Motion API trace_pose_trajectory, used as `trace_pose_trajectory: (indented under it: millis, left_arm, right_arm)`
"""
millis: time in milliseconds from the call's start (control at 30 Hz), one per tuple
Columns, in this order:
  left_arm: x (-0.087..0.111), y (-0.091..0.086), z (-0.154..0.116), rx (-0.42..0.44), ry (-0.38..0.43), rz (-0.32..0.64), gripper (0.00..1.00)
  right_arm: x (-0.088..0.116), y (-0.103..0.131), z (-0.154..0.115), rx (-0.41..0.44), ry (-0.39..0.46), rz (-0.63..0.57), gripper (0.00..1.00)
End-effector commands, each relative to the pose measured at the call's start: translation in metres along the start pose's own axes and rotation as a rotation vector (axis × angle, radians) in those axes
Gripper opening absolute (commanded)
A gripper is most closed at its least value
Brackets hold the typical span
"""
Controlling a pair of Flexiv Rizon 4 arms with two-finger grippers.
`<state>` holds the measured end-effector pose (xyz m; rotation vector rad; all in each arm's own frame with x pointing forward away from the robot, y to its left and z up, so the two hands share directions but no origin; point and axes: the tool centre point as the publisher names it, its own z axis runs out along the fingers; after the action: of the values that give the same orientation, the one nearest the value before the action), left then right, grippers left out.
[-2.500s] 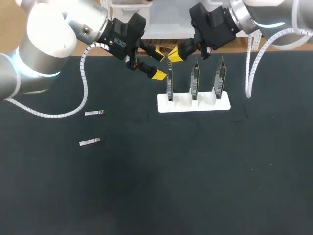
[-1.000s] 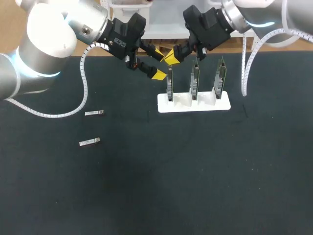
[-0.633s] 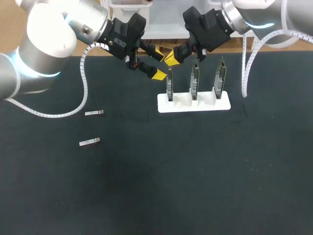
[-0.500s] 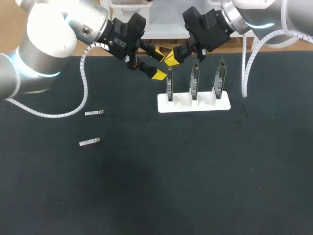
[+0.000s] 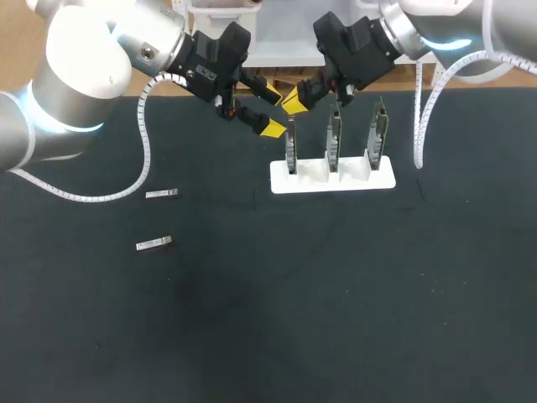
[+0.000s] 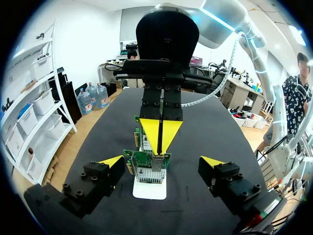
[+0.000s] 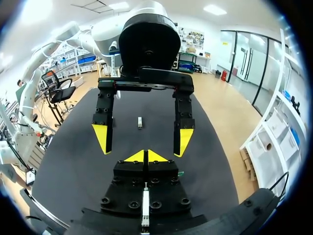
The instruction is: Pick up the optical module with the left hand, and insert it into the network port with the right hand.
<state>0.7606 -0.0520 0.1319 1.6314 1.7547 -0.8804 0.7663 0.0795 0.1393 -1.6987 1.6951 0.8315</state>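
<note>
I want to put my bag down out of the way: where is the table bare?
Bare: the whole near half of the table, and the strip right of the stand. Also the stretch between the two modules and the stand. Crowded: the far edge, where the left gripper and right gripper meet above the boards.

Bench [image 5: 336,319]: plain black. Stand [image 5: 332,178]: white. Upright boards [image 5: 335,134]: green. Two loose modules [image 5: 154,243]: silver. Jaws: yellow-tipped on black bodies.

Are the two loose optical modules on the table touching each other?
Apart. The head view shows bare mat between the farther module and the nearer module.
</note>
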Motion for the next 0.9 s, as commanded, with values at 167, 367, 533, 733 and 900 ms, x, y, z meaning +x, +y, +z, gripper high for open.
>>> trace_pose_trajectory:
  millis: [167,367,533,733,900]
  left_arm:
    - [-0.001,0.000,0.000,-0.002,0.003,-0.002,1.00]
    - [-0.001,0.000,0.000,-0.002,0.003,-0.002,1.00]
    - [-0.001,0.000,0.000,-0.002,0.003,-0.002,1.00]
    - [-0.001,0.000,0.000,-0.002,0.003,-0.002,1.00]
    - [-0.001,0.000,0.000,-0.002,0.003,-0.002,1.00]
  right_arm:
    - [0.011,0.002,0.006,0.005,-0.005,0.007,0.00]
    - [0.005,-0.002,0.004,0.010,-0.025,0.005,0.00]
    - [0.002,-0.003,0.000,0.017,-0.043,0.011,0.00]
    - [-0.007,-0.001,-0.006,0.022,-0.089,0.009,0.00]
    - [-0.015,-0.002,-0.011,0.028,-0.110,-0.003,0.00]
